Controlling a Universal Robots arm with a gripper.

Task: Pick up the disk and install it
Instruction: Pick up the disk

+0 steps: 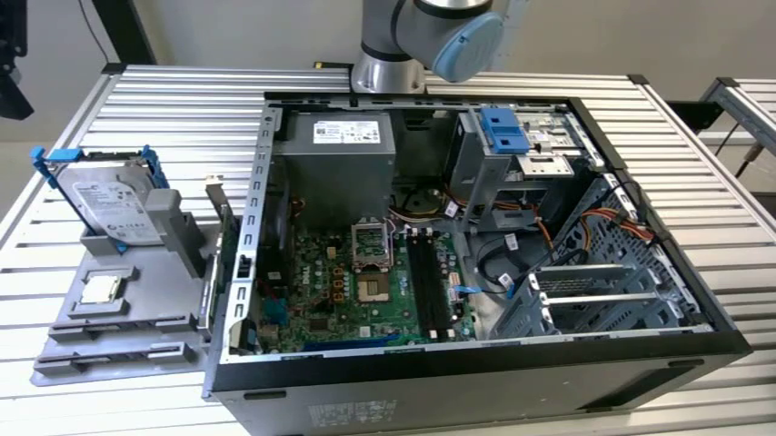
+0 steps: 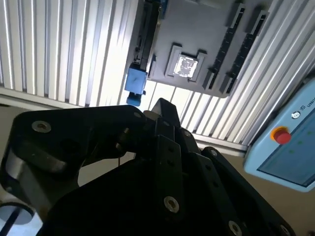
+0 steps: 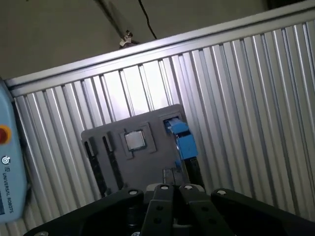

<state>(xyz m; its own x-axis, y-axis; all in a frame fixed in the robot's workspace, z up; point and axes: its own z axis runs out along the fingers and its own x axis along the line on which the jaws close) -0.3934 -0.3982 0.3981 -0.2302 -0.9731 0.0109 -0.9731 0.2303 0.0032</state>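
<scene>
The disk (image 1: 115, 204) stands on edge in a slot at the back of the grey holder (image 1: 134, 313), on the exterior view's left, outside the open computer case (image 1: 485, 400). In the first wrist view the gripper (image 3: 173, 192) hangs above that holder, well apart from it. It is clenched shut, but it does not grasp the disk.

We judge the grasp to be the main risk. The disk is tall and leans slightly, so an off-centre approach could tip it out of its slot or drag the light holder along. The processor chip (image 1: 100, 289) lies in a recess just beside the slot, and a low or skewed descent could knock it. The blue rail (image 3: 183, 141) offers a poor hold, since plastic may flex or slip. Inside the case, the drive cage (image 1: 500, 136) sits close to loose orange cables (image 1: 594, 222), which could snag the disk or block its seating if the rails enter crooked.

The ribbed aluminium table (image 1: 158, 100) gives the holder little friction, and its grooves could catch a dropped part. A second such table (image 1: 746, 95) stands at the exterior view's right. A teach pendant (image 2: 285, 147) hangs off the table's edge, and a plain pale wall lies behind.
</scene>
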